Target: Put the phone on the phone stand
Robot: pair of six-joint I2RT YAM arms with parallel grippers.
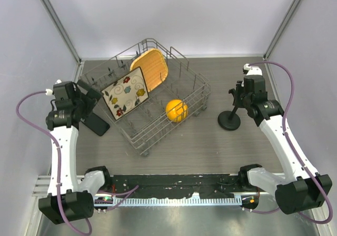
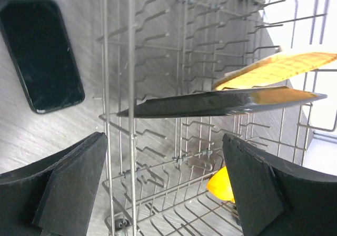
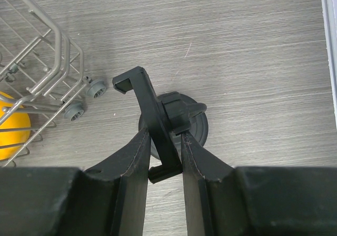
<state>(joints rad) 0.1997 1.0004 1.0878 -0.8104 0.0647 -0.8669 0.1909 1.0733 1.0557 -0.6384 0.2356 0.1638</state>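
Top external view: phone point(image 1: 97, 124) lay flat on the table point(image 1: 210, 141), just left of the dish rack point(image 1: 201, 83); left gripper point(image 2: 164, 146) nearby gaped wide, empty. Right gripper point(image 3: 164, 141) was clamped on the upright phone stand point(image 3: 143, 91).

Item count, worktop point(image 1: 210, 151).

- Phones: 1. The phone point(image 1: 96, 123) lies near the left edge, outside the rack.
- Phone stands: 1. The phone stand point(image 1: 229, 120) is toward the right edge.
- Wire dish racks: 1. The dish rack point(image 1: 202, 91) sits mid-worktop.
- Plates: 2, both inside the rack: a floral plate point(image 1: 126, 94) and an orange plate point(image 1: 151, 70).
- Orange spheres: 1. The orange sphere point(image 1: 176, 110) is in the rack, at its right side.
- Grippers: 2, the left gripper point(image 2: 166, 154) and the right gripper point(image 3: 164, 141).
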